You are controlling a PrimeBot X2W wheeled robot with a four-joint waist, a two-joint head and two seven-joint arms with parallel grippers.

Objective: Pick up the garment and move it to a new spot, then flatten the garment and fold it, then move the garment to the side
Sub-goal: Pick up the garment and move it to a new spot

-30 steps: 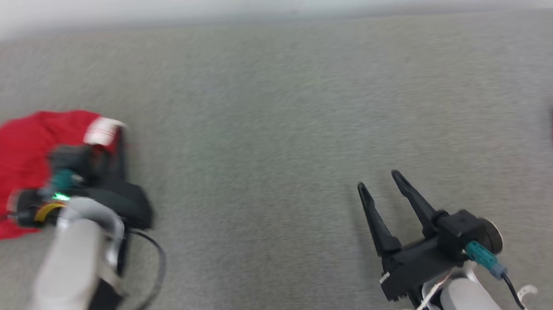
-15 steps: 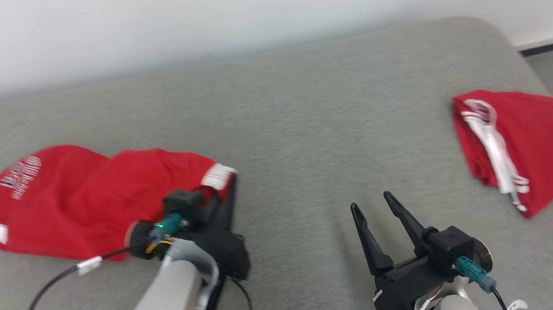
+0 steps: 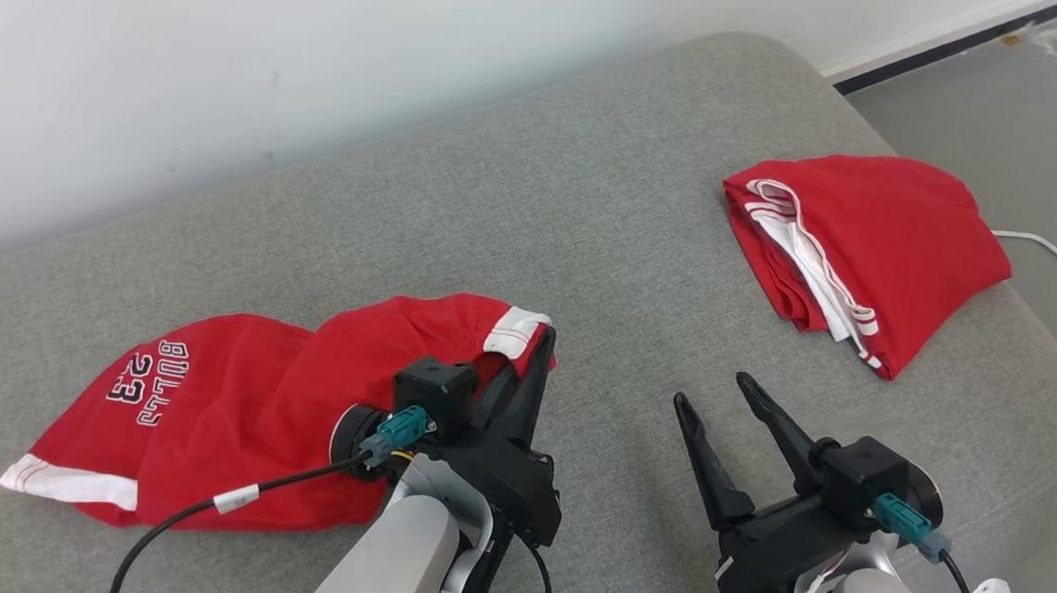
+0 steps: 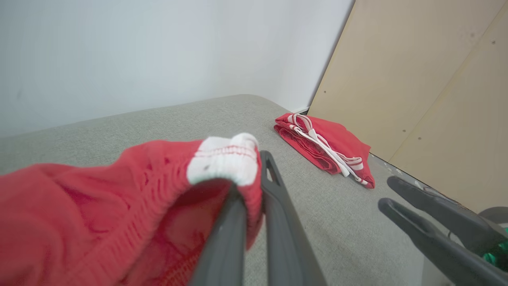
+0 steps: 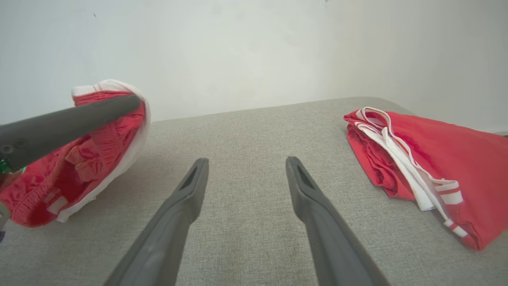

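Bare lab-like room: wide grey fabric-covered pad (image 3: 632,187) against plain white wall (image 3: 288,53), pale plywood boards (image 4: 416,79), grey floor (image 3: 989,97).

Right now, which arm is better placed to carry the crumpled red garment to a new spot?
Left. The left claw is shut on the crumpled red garment at its white-trimmed edge; the right claw stands open and empty above the grey cushion.

Head: high, down onto grey cushion (image 3: 595,189) | my wrists: low along my fingers (image 5: 317,214) | shared: folded red garment (image 3: 869,245)

Mesh cloth garment (image 3: 249,418), matt woven couch (image 3: 579,218)
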